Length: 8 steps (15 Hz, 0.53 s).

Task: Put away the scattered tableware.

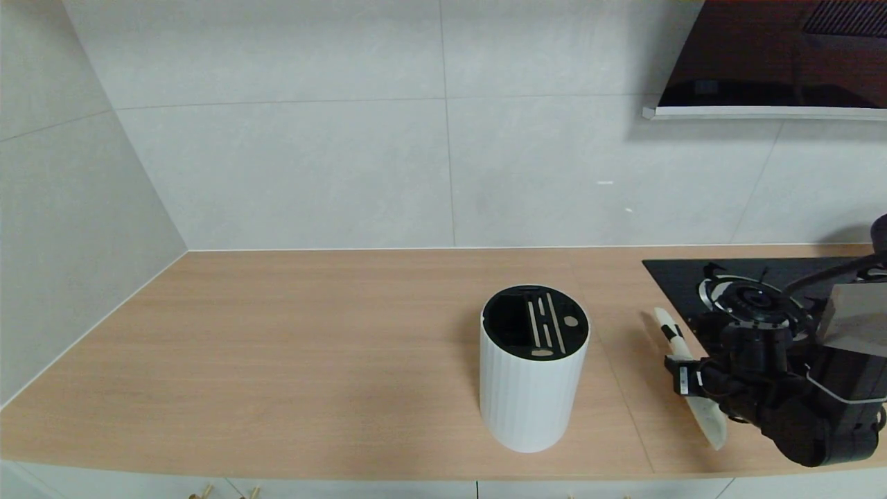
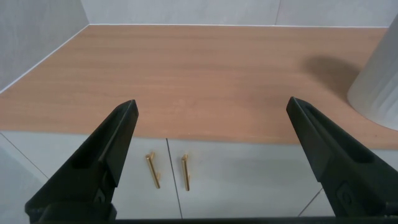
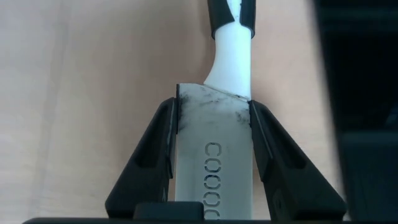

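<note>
A white-bladed knife (image 1: 671, 331) with a white and black handle is held over the right of the wooden counter (image 1: 312, 346), beside the stove. My right gripper (image 1: 682, 378) is shut on the knife's blade (image 3: 214, 149); in the right wrist view my right gripper (image 3: 213, 109) has both fingers pressed against the blade's edges, with the handle pointing away. A white ribbed knife holder (image 1: 532, 388) with a black slotted top stands mid-counter, left of the knife. My left gripper (image 2: 211, 107) hangs open and holds nothing, in front of the counter, with the holder (image 2: 379, 87) off to one side.
A black gas stove (image 1: 693, 277) with a burner is set into the counter at the right. A range hood (image 1: 776, 62) hangs above it. Tiled walls close off the back and left. Cabinet doors with gold handles (image 2: 152, 171) lie under the counter.
</note>
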### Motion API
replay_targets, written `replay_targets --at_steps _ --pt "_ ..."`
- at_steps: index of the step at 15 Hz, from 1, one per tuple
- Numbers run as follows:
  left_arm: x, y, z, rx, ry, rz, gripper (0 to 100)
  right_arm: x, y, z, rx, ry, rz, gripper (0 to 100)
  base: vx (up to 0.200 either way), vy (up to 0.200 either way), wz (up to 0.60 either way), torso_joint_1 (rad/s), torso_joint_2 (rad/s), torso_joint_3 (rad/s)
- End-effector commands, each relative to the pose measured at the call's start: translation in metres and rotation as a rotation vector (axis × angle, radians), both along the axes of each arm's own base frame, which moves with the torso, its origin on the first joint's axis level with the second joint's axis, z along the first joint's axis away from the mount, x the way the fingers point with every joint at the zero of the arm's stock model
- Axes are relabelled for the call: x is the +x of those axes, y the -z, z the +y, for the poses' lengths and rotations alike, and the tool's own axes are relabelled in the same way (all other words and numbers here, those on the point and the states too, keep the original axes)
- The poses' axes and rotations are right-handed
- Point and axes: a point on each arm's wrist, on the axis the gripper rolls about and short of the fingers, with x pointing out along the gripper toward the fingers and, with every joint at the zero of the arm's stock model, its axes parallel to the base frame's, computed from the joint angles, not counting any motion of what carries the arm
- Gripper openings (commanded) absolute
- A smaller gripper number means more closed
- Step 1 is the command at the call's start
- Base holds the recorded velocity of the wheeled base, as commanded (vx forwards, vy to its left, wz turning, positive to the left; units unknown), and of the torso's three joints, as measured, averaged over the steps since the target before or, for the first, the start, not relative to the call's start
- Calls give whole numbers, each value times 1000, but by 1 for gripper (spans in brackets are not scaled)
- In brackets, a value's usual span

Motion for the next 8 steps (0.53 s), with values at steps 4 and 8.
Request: replay_targets --at_steps 4,8 --pt "1 0 0 29 16 12 100 -5 -93 3 32 -6 -159 0 0 0 0 0 0 0" --pt "-10 -85 -5 -70 283 15 100 -12 -177 27 78 -78 -309 0 0 0 0 0 0 0"
